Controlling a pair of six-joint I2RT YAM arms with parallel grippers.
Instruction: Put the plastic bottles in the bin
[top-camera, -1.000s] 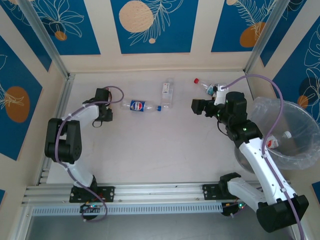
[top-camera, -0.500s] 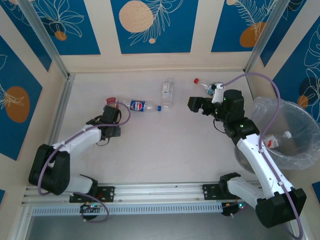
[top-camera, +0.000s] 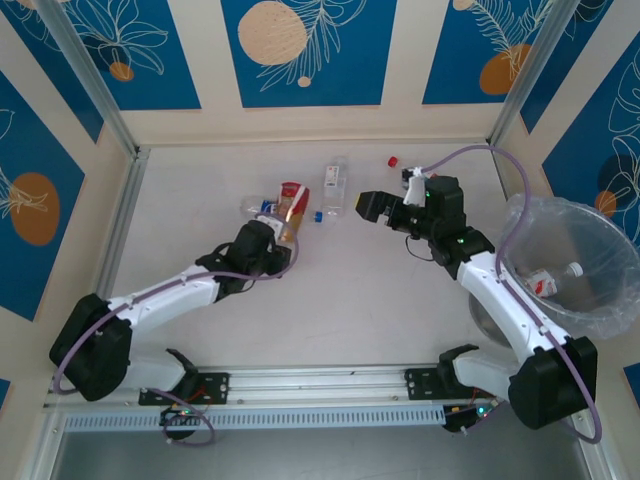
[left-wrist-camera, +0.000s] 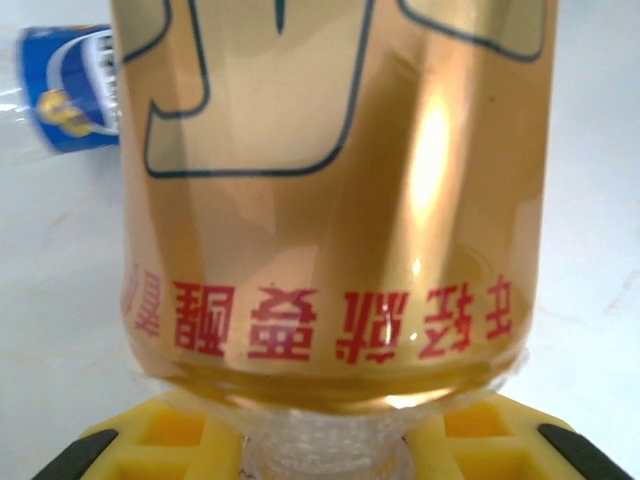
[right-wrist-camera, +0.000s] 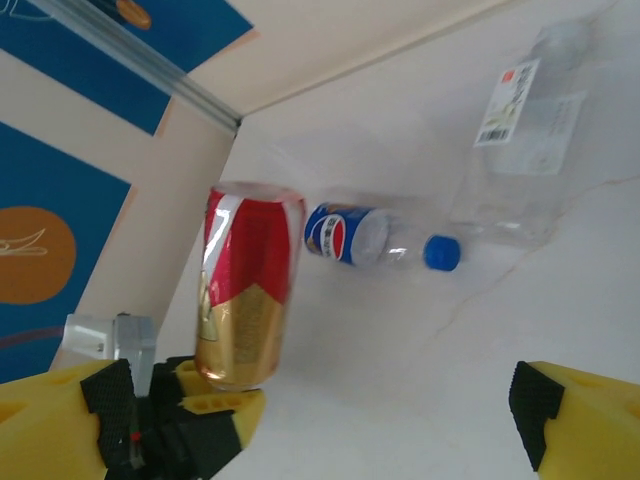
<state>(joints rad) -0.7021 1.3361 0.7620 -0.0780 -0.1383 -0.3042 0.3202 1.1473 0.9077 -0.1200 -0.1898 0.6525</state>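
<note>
My left gripper (top-camera: 279, 233) (left-wrist-camera: 325, 445) is shut on the neck of a red-and-gold plastic bottle (top-camera: 291, 204) (left-wrist-camera: 330, 190) (right-wrist-camera: 245, 285), which points away from it above the table's middle. Just behind lies a blue-labelled bottle (top-camera: 262, 208) (right-wrist-camera: 372, 238) (left-wrist-camera: 65, 100) with a blue cap (top-camera: 318, 214). A clear bottle (top-camera: 335, 186) (right-wrist-camera: 522, 150) lies farther back. My right gripper (top-camera: 364, 207) (right-wrist-camera: 320, 440) stands open to the right of these, holding nothing. A red-capped bottle (top-camera: 393, 160) lies behind the right arm. The bin (top-camera: 600, 310) stands at the right with a bottle (top-camera: 552, 281) inside.
Cream walls with blue panels (top-camera: 300, 50) close the back and sides. An aluminium rail (top-camera: 300, 382) runs along the near edge. The right arm's cable (top-camera: 510, 215) loops above the bin's rim. Bare table (top-camera: 350, 300) lies in front of both grippers.
The left arm has swung from the far left to the table's middle, carrying the red-and-gold bottle. The right gripper has shifted a little leftwards, staying open.
</note>
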